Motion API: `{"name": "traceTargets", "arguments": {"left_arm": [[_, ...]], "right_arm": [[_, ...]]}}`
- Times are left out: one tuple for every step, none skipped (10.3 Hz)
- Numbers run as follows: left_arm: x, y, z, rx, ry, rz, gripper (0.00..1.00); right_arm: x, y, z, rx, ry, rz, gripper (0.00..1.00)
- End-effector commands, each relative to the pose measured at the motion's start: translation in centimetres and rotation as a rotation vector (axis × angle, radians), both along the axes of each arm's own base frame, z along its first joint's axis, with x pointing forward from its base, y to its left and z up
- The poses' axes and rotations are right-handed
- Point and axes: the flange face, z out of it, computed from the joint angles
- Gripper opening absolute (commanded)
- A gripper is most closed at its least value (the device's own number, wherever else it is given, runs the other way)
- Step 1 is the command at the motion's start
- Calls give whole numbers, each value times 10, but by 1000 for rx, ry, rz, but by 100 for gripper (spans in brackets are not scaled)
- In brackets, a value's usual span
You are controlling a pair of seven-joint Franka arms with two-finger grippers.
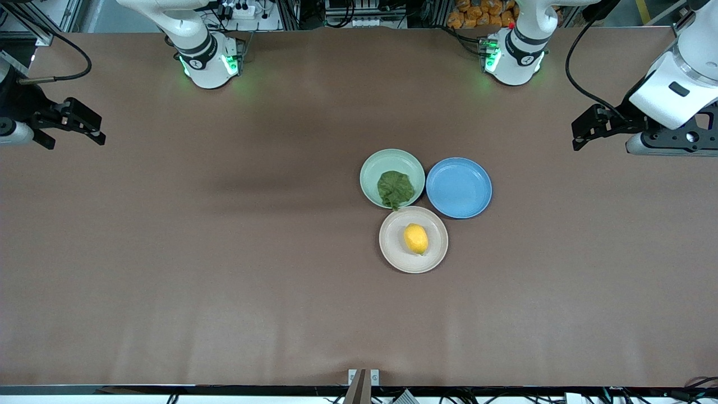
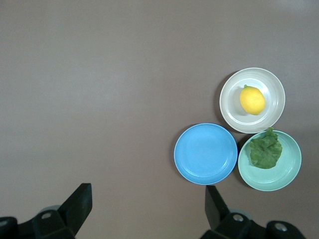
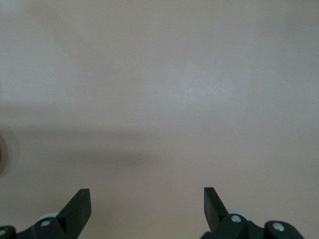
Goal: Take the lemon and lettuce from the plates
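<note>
Both hands, left hand (image 2: 144,209) and right hand (image 3: 147,209), spread; wrinkly lettuce (image 1: 395,189), smooth oval lemon (image 1: 415,238) on round plates (image 1: 392,158)

Three plates cluster edge to edge on the table (image 1: 224,292), seen from the front camera. Lettuce (image 1: 395,189) lies in the plate at ten o'clock (image 1: 371,168); third plate (image 1: 459,188) at two o'clock; lemon (image 1: 415,238) in the plate at six o'clock (image 1: 392,255). Right gripper (image 1: 76,140) hangs out at nine o'clock, left gripper (image 1: 580,137) toward three.

Left hand (image 1: 579,134), right hand (image 1: 92,128) raised, spread.
</note>
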Motion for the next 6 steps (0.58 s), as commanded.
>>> {"name": "traceTargets", "arguments": {"left_arm": [[-3, 13, 11, -10, -6, 36, 100], [-1, 12, 7, -4, -1, 35, 100], [-1, 12, 8, -5, 0, 35, 100], [0, 11, 7, -6, 0, 34, 100], [1, 9, 4, -5, 6, 32, 100], [4, 7, -3, -4, 18, 29, 100]], "right_arm": [[-6, 3, 5, 13, 2, -4, 100], [-6, 3, 5, 13, 4, -4, 100], [-7, 5, 5, 13, 10, -2, 100], [-9, 13, 4, 14, 19, 14, 100], [-10, 33, 4, 11, 21, 45, 100], [-11, 66, -2, 8, 29, 36, 100]]}}
